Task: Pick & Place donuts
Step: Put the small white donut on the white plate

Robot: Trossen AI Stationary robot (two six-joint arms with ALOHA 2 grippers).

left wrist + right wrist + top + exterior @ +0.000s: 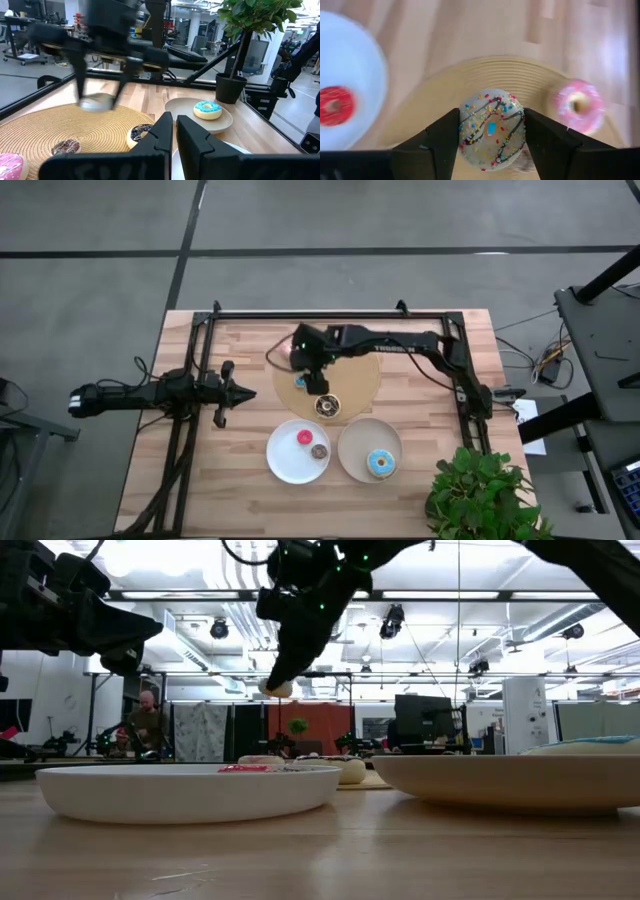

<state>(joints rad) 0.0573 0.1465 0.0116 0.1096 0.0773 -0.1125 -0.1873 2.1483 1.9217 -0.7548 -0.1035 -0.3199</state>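
My right gripper (491,131) hangs over the round woven mat (355,380), shut on a pale iced donut (491,120) with sprinkles and dark drizzle. It also shows lifted in the low view (277,688). On the mat lie a pink donut (579,105), a chocolate donut (327,406) and a tiny brown one (65,146). A red donut (304,437) and a tiny brown donut (319,451) sit on the white plate (280,465). A light blue donut (380,463) sits on the tan plate (352,442). My left gripper (240,392) waits shut at the table's left. My right gripper pinches the pale donut between its two fingers, one on each opposite side of the outer rim (464,125). The fingers come from above, slanting down. The donut is lifted clear above the mat, its iced face toward the wrist camera.
A potted plant (480,485) stands at the table's near right corner. A black frame (330,313) runs along the far and side edges of the table. Bare wood lies near the front left corner (200,490).
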